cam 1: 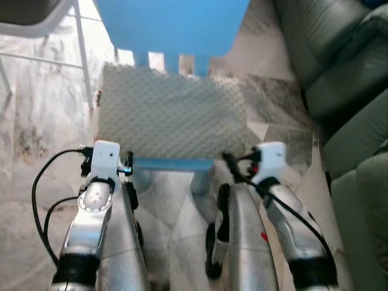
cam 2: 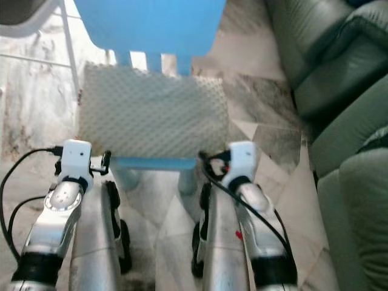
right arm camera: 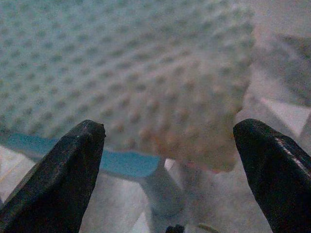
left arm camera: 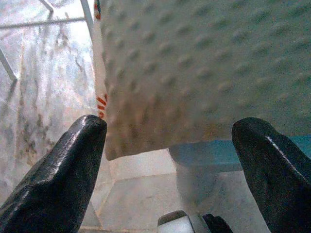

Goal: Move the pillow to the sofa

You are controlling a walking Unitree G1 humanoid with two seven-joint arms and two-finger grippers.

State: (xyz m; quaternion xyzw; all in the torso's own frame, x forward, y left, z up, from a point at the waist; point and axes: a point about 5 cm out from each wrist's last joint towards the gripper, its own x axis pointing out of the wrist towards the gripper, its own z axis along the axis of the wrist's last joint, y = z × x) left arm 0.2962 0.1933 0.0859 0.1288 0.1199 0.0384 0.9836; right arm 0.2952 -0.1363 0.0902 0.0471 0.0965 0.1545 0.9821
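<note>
A white pillow (cam 1: 173, 115) with a bumpy surface lies on the seat of a blue plastic chair (cam 1: 173, 24), straight ahead of me. Its front edge stops short of the seat's rim (cam 1: 173, 163). The grey-green sofa (cam 1: 345, 66) runs along my right side. My left gripper (left arm camera: 171, 126) is open, its fingers spread before the pillow's (left arm camera: 194, 63) near left corner without touching it. My right gripper (right arm camera: 170, 127) is open too, facing the pillow's (right arm camera: 121, 63) near right corner. Both wrists (cam 1: 106, 154) (cam 1: 270, 157) hover just short of the chair's front.
A white metal leg (cam 1: 82, 54) of another piece of furniture stands at the chair's left. The floor (cam 1: 42, 109) is pale marble tile, with open room to the left. A narrow strip of floor (cam 1: 285, 103) separates chair and sofa.
</note>
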